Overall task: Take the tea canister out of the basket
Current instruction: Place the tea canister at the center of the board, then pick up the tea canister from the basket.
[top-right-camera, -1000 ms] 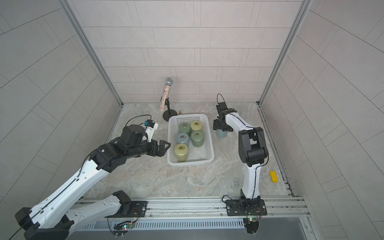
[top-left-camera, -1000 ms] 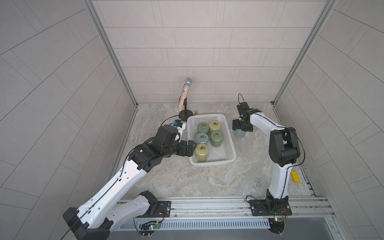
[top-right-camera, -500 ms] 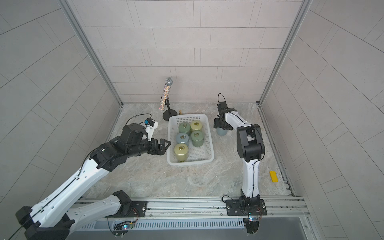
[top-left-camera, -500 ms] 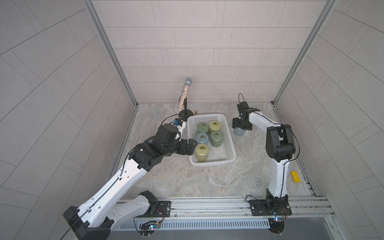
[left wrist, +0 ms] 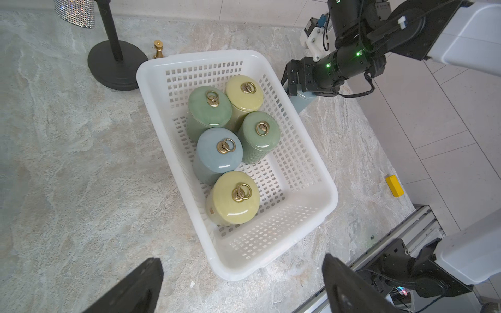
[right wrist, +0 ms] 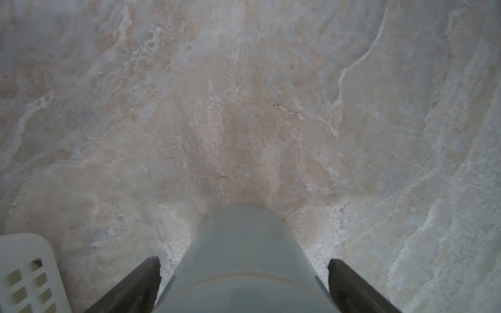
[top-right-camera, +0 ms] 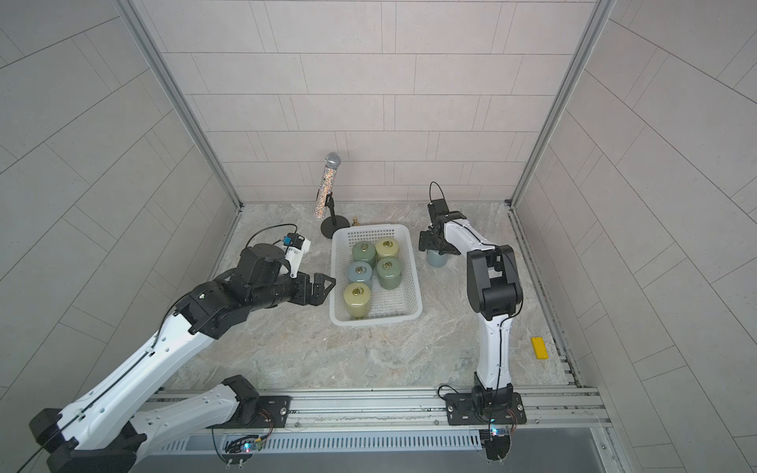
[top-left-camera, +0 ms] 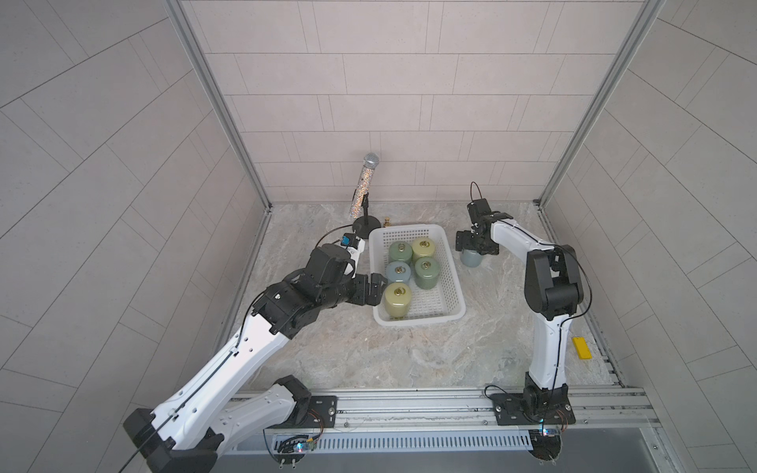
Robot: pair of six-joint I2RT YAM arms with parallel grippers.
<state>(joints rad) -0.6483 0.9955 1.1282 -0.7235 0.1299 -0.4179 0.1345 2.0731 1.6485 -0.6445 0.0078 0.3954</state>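
The blue-grey tea canister (top-left-camera: 470,259) stands upright on the marble table (top-left-camera: 409,360), outside the basket (top-left-camera: 418,322) and just beside its right wall. The right gripper (top-left-camera: 474,247) is directly above it and covers its lid in both top views. In the right wrist view the canister (right wrist: 244,257) is cut off at the picture's edge. There the two dark fingers (right wrist: 146,281) stand on each side of it, with a strip of table visible between each finger and the canister wall. So the jaws are apart and do not press it.

The white basket (left wrist: 329,195) holds five canisters, all upright, close together in two rows. They are two yellow (left wrist: 244,93) (left wrist: 234,200), two green (left wrist: 210,107) (left wrist: 260,132) and one light blue (left wrist: 219,154), each with a brass ring on the lid. One corner place, beside the near yellow one, is free.

The left gripper (top-right-camera: 325,286) is at the basket's left wall with its jaws wide apart and nothing between them. Whether it touches the rim I cannot tell. In the left wrist view its fingers (left wrist: 146,281) are cut off by the edge.

Behind the basket stand one glittering microphone (top-left-camera: 362,188) on a black stand and one small brass thing (top-left-camera: 386,222), too small to make out. One yellow block (top-left-camera: 581,348) lies well apart, on the right.
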